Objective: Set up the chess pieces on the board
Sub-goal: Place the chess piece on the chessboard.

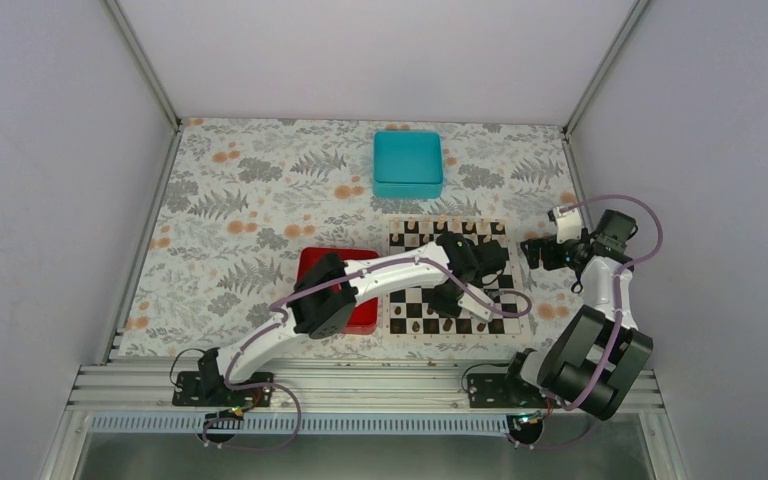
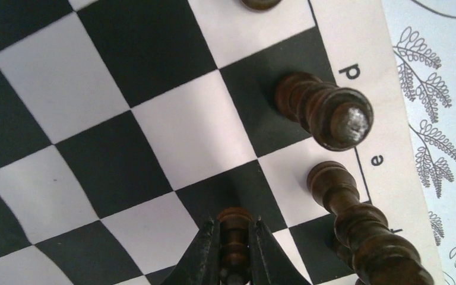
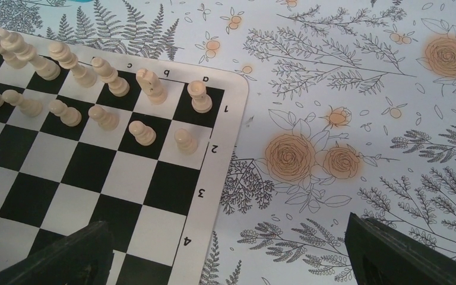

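The board (image 1: pixel 415 295) lies right of centre on the floral cloth. My left gripper (image 2: pixel 235 228) is shut on a small dark chess piece (image 2: pixel 235 221), held base-first over a black square of the board (image 2: pixel 172 130) close to its lettered edge. Whether the base touches the square I cannot tell. Two taller dark pieces (image 2: pixel 326 110) (image 2: pixel 362 219) stand just right of it in the edge row, and more dark pieces (image 1: pixel 447 323) show along the near row. My right gripper (image 3: pixel 231 249) is open and holds nothing, hovering over the cloth just right of the board.
Cream pieces (image 3: pixel 107 77) fill the board's two far rows. A red tray (image 1: pixel 365 315) lies left of the board, partly under my left arm. A teal box (image 1: pixel 408 163) stands behind the board. The right gripper (image 1: pixel 550 250) is beside the board's right edge.
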Controlling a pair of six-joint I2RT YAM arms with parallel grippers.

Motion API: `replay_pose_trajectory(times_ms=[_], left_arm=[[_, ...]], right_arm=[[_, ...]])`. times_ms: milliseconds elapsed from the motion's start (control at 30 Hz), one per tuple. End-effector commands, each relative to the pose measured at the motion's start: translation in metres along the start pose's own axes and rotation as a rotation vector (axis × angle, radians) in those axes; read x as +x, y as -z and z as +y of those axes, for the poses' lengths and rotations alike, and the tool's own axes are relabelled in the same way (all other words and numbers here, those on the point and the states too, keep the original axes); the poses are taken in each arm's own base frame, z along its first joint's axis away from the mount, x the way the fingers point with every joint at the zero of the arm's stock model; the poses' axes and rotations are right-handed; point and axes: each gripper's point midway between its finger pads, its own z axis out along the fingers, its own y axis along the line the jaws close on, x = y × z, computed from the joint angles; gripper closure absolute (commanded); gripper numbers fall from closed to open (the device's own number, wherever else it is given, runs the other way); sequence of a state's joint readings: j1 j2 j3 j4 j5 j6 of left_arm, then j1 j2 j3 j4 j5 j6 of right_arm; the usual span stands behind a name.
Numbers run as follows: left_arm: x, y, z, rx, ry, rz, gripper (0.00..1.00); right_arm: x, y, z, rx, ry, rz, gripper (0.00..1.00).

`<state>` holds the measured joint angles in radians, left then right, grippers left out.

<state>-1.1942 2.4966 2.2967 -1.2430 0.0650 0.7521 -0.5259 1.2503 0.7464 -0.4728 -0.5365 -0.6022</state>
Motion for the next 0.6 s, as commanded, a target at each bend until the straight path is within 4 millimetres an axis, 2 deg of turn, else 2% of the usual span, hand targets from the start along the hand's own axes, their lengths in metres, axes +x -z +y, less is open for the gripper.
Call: replay_pose_trajectory(times_ms=[0, 367, 467, 567], left_arm=[[-0.0006, -0.0064, -0.0047, 0.018, -0.018, 0.001, 0.90], [0.0012, -0.0104, -0.0039, 0.015, -0.018, 0.011, 0.89], [0.0020, -0.0101, -0.0022, 0.007, -0.018, 0.016, 0.84], [0.0003, -0.0059, -0.0034, 0.008, -0.021, 0.011, 0.75]], right_arm=[[-0.0097, 0.0038, -0.0030, -0.007, 0.014, -0.027, 0.00], [-0.0087, 0.0029, -0.0022, -0.013, 0.014, -0.025, 0.00], [-0.0090, 0.0030, -0.0024, -0.013, 0.014, -0.025, 0.00], [-0.0091, 0.0032, -0.0019, -0.014, 0.014, -0.026, 0.00]])
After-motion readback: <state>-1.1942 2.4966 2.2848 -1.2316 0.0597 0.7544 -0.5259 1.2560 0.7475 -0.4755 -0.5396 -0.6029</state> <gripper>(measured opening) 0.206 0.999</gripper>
